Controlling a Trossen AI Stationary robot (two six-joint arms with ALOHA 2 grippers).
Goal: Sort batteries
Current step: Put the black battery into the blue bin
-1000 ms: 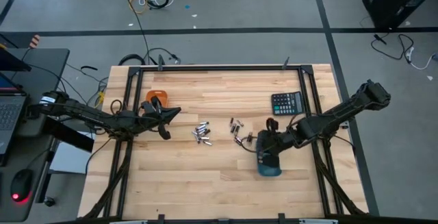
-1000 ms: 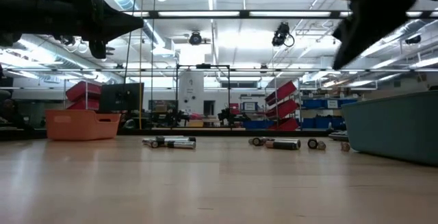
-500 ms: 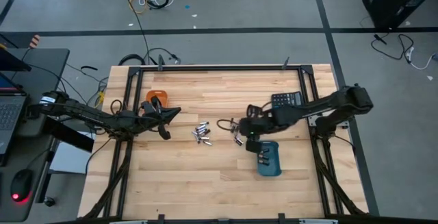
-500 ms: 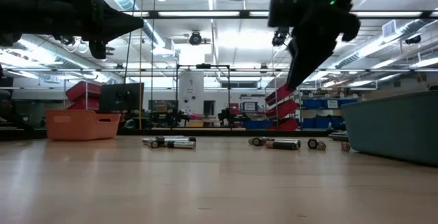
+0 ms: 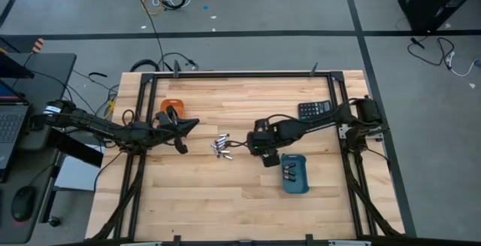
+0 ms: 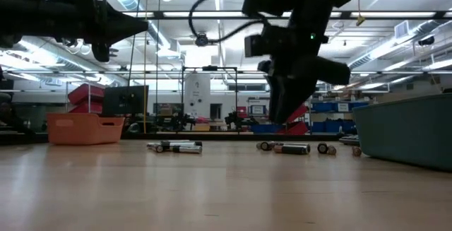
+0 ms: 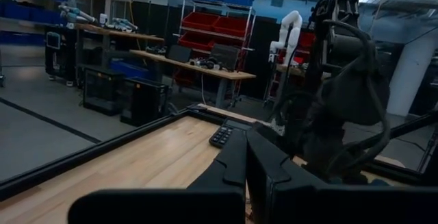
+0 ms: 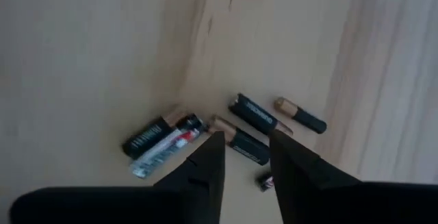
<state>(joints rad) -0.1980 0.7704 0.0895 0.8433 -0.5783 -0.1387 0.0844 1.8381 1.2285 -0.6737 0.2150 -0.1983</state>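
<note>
While parted, right end effector (image 8: pixel 243 157) | above batteries (image 8: pixel 248 148).

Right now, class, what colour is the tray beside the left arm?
Orange: the tray shows best in the high view, partly under the left arm.

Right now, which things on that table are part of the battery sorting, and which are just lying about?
Part of the job:
- batteries
- blue tray
- orange tray
- right tool, empty, above some batteries
- left tool, waiting by the orange tray

Lying about:
- black calculator
</note>
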